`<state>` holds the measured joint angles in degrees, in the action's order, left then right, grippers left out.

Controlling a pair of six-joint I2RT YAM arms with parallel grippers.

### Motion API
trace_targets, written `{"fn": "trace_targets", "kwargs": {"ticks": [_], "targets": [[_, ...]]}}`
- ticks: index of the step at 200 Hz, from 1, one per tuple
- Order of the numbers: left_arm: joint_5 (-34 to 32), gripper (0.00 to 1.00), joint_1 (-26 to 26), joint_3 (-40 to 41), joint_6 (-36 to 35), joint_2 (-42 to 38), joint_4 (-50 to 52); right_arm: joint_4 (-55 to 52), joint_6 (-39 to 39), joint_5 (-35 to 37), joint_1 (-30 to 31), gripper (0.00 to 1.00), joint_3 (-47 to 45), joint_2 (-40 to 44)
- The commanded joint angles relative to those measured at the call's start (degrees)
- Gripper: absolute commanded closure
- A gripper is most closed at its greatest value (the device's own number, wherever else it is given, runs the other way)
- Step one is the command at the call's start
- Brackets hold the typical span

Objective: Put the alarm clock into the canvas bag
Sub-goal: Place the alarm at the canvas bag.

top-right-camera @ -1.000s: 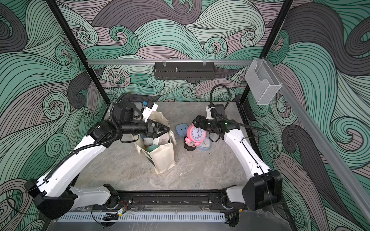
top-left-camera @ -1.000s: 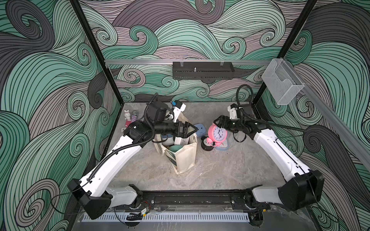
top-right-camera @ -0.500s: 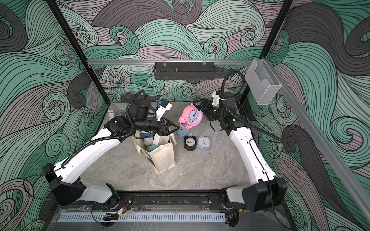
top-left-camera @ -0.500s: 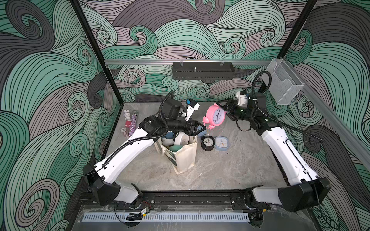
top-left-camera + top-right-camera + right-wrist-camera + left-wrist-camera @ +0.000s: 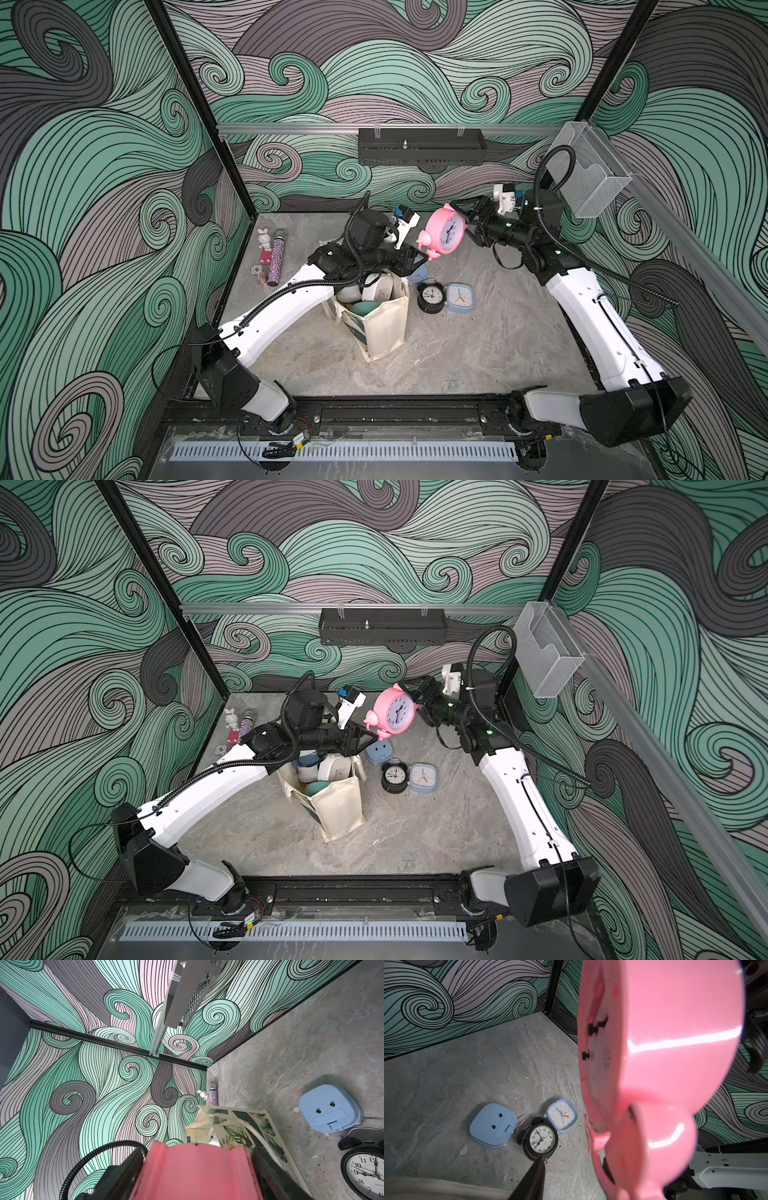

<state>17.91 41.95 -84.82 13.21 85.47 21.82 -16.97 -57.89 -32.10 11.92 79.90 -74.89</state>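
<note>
Pink clock (image 5: 446, 228): it is hanging in mid-air between the two arms, its face tilting up toward the top views. It is sitting higher than the bag's mouth and off to the right arm's side, so it is not in the bag.
Right gripper (image 5: 465, 223): it is clamping the pink clock by its rim. In the right wrist view, dark fingers (image 5: 133, 1167) are pressing on both sides of the pink body.
Left gripper (image 5: 371, 738): it is reaching up to the bell end of the pink clock, its tips right at a pink bell. The left wrist view is showing one dark finger (image 5: 533, 1176) beside the blurred pink body. I cannot tell whether it is pinching the clock or standing free.
Bag (image 5: 384, 328): it is standing upright on the table (image 5: 457, 353), under the left arm's wrist. Its mouth is gaping, with white and teal things showing inside. The leaf print is facing the right wrist view.
Black clock (image 5: 431, 296): it is lying face up on the table, just beside the bag.
Blue square clock (image 5: 459, 297): it is lying face up, touching the black clock on the side away from the bag.
Second blue clock (image 5: 493, 1125): it is lying face down near the black clock, its back panel showing.
Bunny toy (image 5: 263, 239) and glitter microphone (image 5: 275, 259): they are lying together by the left wall, well apart from the bag.
</note>
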Motion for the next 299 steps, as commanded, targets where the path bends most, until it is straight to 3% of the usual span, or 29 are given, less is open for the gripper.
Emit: {"fn": "trace_targets", "kwargs": {"ticks": [1,134,159,197,241,299], "targets": [[-1.6,0.58,0.5,0.9,0.9,-0.7,-4.6,2.5,-1.1,-1.6,-0.3,0.44,-0.6,1.2],[-2.6,0.93,1.5,3.5,4.5,-3.6,-6.7,5.0,-1.9,-2.0,-0.3,0.44,-2.4,0.5],[-3.8,0.98,1.5,2.7,6.9,-4.5,-4.7,6.3,-1.9,-2.4,-0.2,0.35,-3.2,0.7],[-5.7,1.00,1.5,2.2,9.4,-8.3,-2.1,9.3,-3.1,-3.6,-0.3,0.01,-5.2,1.0],[-11.7,1.00,1.0,-0.3,10.9,-12.5,7.3,5.2,1.3,-1.2,-0.3,0.01,-5.0,1.5],[-11.2,1.00,-2.6,0.4,12.7,-20.3,23.9,-2.0,11.2,0.8,1.0,0.01,-9.4,3.8]]}}
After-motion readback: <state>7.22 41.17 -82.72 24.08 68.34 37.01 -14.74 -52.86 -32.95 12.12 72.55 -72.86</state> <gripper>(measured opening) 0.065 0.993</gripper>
